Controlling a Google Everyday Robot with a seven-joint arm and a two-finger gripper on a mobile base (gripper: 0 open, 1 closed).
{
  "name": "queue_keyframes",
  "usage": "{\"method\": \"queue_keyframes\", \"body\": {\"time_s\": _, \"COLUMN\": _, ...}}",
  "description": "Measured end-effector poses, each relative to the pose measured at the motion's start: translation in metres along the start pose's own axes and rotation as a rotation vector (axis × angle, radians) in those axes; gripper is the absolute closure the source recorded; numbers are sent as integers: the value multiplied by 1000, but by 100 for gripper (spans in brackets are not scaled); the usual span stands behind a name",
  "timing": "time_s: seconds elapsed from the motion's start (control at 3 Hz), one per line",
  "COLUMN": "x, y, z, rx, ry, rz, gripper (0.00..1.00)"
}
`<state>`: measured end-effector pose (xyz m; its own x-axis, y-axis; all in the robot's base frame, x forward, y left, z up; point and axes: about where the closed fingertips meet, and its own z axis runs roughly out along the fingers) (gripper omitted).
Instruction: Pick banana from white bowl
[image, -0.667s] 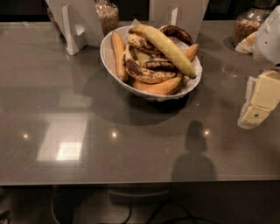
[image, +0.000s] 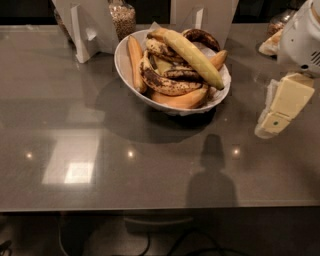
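The white bowl (image: 126, 70) stands at the back middle of the grey table, lined with crinkled white paper and filled with several bananas. The banana (image: 194, 58), long, nearly straight and pale yellow-green, lies on top of the pile, running from upper left to lower right. Brown-spotted bananas (image: 167, 82) and shorter orange-yellow ones (image: 134, 61) lie under and beside it. My gripper (image: 278, 111), cream-coloured under a white arm housing (image: 300, 40), hangs at the right edge of the view. It is right of the bowl, apart from it, and holds nothing that I can see.
White stands (image: 84, 27) and a jar of grains (image: 123, 17) are behind the bowl on the left, and another white stand (image: 200, 15) is behind it. A container with food (image: 274, 42) sits at the back right. The table's front edge (image: 150, 206) runs across below, with cables under it.
My gripper has shifted a little to the left, toward the bowl. The bowl and the bananas have not moved.
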<state>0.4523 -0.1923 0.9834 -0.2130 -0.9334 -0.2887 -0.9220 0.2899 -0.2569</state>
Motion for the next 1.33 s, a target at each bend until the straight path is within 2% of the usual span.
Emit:
{"method": "queue_keyframes", "body": {"time_s": 0.33, "x": -43, "y": -10, "z": 10, "rx": 7, "ry": -102, "rz": 12, "gripper": 0}}
{"method": "queue_keyframes", "body": {"time_s": 0.67, "x": -80, "y": -24, "z": 18, "rx": 27, "ry": -193, "rz": 51, "gripper": 0}}
{"method": "queue_keyframes", "body": {"time_s": 1.0, "x": -102, "y": -41, "z": 24, "rx": 83, "ry": -264, "rz": 149, "gripper": 0}}
{"method": "queue_keyframes", "body": {"time_s": 1.33, "x": -106, "y": -46, "z": 21, "rx": 102, "ry": -282, "rz": 167, "gripper": 0}}
